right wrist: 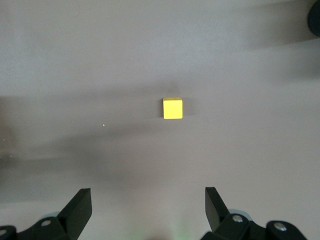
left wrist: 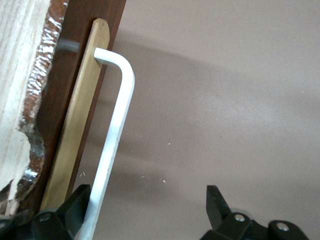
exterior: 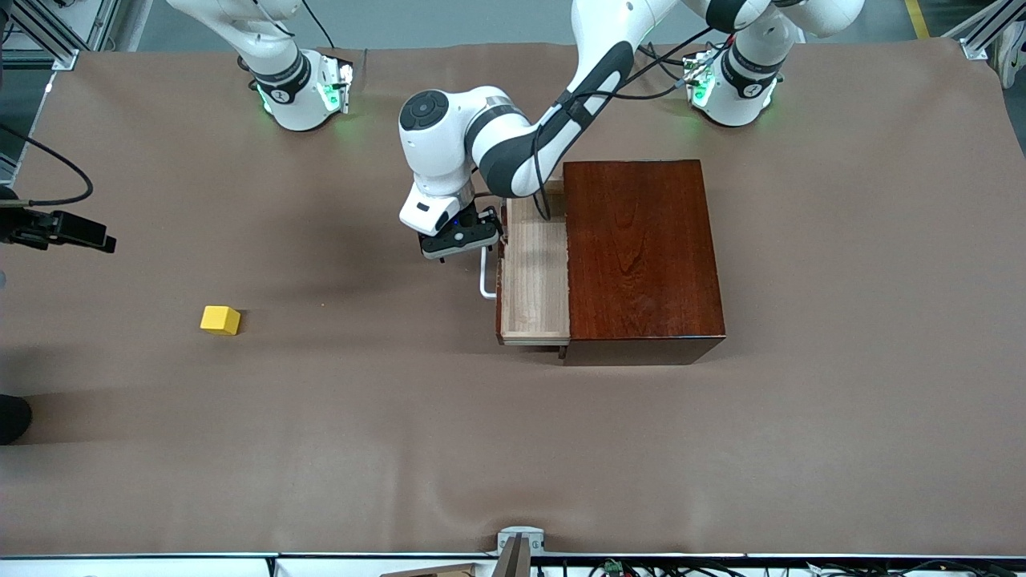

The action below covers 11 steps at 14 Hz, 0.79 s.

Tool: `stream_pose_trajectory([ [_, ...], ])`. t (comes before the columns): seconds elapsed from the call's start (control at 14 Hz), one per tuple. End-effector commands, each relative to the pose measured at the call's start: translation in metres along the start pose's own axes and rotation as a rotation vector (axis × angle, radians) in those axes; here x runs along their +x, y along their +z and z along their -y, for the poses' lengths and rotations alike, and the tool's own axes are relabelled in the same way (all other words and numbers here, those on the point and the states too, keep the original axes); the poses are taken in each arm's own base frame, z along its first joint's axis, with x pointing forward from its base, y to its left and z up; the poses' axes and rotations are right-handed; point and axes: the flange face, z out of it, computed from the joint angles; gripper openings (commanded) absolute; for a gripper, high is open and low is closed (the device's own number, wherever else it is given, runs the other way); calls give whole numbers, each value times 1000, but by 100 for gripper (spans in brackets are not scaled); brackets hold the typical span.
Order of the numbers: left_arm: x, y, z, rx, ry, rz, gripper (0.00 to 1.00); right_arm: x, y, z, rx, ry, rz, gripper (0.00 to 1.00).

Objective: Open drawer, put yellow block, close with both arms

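The dark mahogany box (exterior: 641, 248) stands mid-table with its drawer (exterior: 533, 272) pulled partly out toward the right arm's end, its pale-wood tray bare. My left gripper (exterior: 461, 240) is at the white handle (exterior: 484, 276). In the left wrist view, the left gripper (left wrist: 147, 197) is open, with the handle (left wrist: 114, 135) lying between its fingers close to one fingertip (left wrist: 80, 197) and beside the drawer front (left wrist: 60, 100). The yellow block (exterior: 220, 320) lies on the cloth near the right arm's end. My right gripper (right wrist: 147, 195) hangs open high over the table, the yellow block (right wrist: 173, 108) below it.
A brown cloth (exterior: 513, 449) covers the table. A black device on a cable (exterior: 56, 228) juts in at the right arm's end, with a dark round object (exterior: 12, 417) nearer the camera. A small metal mount (exterior: 519, 545) sits at the cloth's near edge.
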Motion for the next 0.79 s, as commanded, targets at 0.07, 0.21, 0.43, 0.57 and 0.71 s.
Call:
stream_pose_trajectory([
  [0.07, -32, -14, -26, -99, -39, 26, 100, 13, 10, 5, 11, 0, -12, 100],
  [0.21, -28, -10, -21, -58, -39, 29, 100, 23, 27, -5, 13, 14, 17, 100],
  [0.43, -18, -17, -18, -62, -45, 16, 100, 35, 50, -12, 10, 12, 54, 100],
  [0.57, -10, -19, -15, -53, -54, 6, 100, 42, 64, -14, 12, 16, 72, 100],
  [0.71, -3, -17, -11, -37, -47, 1, 100, 47, 75, -23, 23, 29, 87, 100],
])
